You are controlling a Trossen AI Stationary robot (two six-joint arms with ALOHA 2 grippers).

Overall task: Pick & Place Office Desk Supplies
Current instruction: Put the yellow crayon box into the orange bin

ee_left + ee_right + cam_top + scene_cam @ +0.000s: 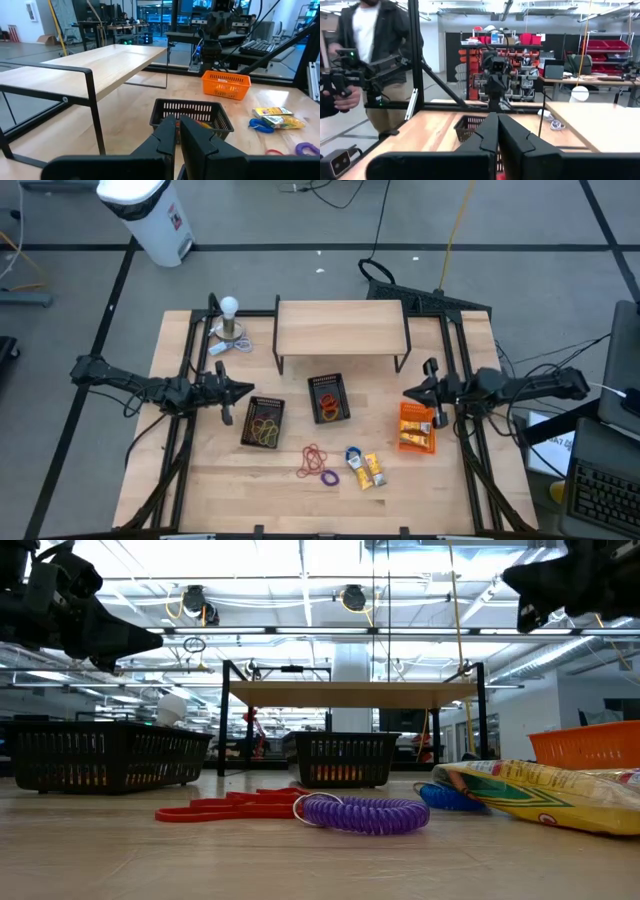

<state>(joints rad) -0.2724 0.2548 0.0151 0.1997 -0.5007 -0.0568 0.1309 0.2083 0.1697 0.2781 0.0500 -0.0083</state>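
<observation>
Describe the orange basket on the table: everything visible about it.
The orange basket is a small rectangular bin of what looks like plastic, with slotted, grid-like walls. It sits upright on the wooden table, toward the right arm's side, right of the two black baskets. Two yellow packets lie inside it. The right tool hangs by its edge in the overhead view, shut, and is not touching it.
</observation>
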